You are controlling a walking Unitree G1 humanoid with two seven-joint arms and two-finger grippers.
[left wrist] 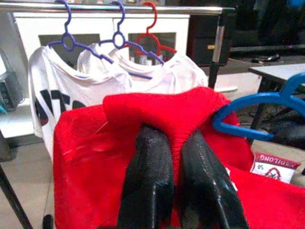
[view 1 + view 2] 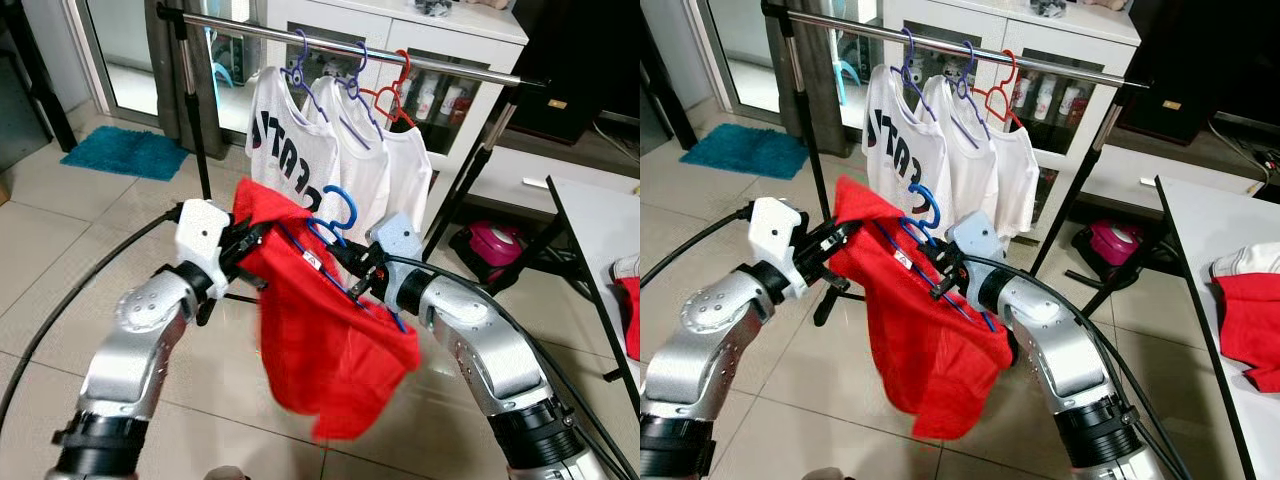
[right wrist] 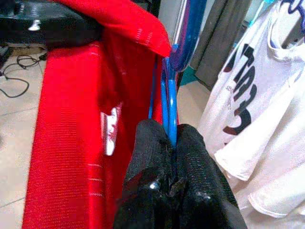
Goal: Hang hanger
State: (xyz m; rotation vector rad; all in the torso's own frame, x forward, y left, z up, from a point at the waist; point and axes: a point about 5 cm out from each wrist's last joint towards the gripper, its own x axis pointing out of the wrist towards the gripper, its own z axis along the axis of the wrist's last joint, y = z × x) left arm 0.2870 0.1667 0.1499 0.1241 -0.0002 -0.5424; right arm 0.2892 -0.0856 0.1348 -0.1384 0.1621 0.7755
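Both sets of jaws are clamped shut on the load. The right gripper (image 3: 174,143) pinches the thin blue hanger (image 2: 340,215) on its arm below the hook, and the left gripper (image 1: 174,157) bites a fold of the red shirt (image 2: 330,350) near its shoulder. In the head views the shirt hangs between the two grippers, draped over the hanger and sagging down toward six o'clock, its lower part blurred. The blue hook pokes up free at about twelve o'clock from the right gripper.

As for progress, the shirt looks to be on the hanger already, though whether it sits squarely on both arms I cannot tell under the bunched cloth. The hook is not yet on the rail (image 2: 420,58), which runs across the scene at twelve o'clock, well above and beyond the grippers. Three white shirts (image 2: 340,160) already hang there on purple and red hangers. What is left, as I judge it, is to raise the hanger, catch its hook over the bar and let go.

Both silver arms reach forward, bent at the elbow, forearms converging so the grippers sit near each other at chest level before the rack. A worktop (image 2: 1210,240) stands at three o'clock with more red cloth (image 2: 1250,320) on it.
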